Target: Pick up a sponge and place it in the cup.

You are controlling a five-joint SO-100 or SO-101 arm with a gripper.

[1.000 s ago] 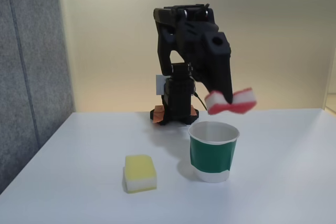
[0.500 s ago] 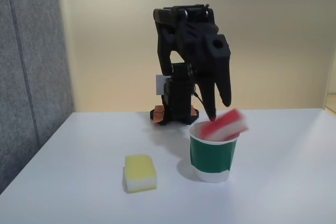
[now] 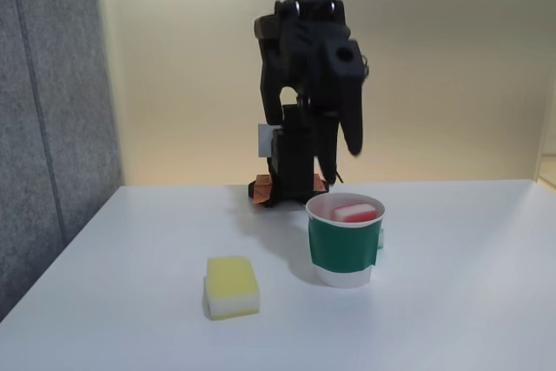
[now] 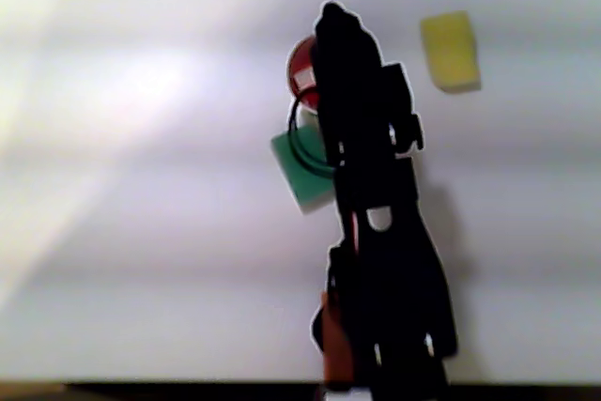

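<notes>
The red-and-white sponge [image 3: 354,212] lies inside the green paper cup [image 3: 343,251], its top showing just below the white rim. The cup stands on the white table a little right of centre in the fixed view. My black gripper [image 3: 345,165] hangs just above the cup's rim, pointing down, open with nothing between its fingers. From above in the other view, the gripper [image 4: 331,18] covers part of the cup [image 4: 300,176], and the red sponge [image 4: 302,68] shows in the cup's mouth beside the arm.
A yellow-topped, white-bottomed sponge [image 3: 231,285] sits on the table left of the cup, also seen as the yellow sponge [image 4: 449,50]. The arm's base [image 3: 291,184] stands behind the cup. A grey partition [image 3: 48,128] borders the left side.
The sponge left the gripper and dropped into the cup. The gripper then rose and swung slightly left, empty. The cup shifted a little to the left.
</notes>
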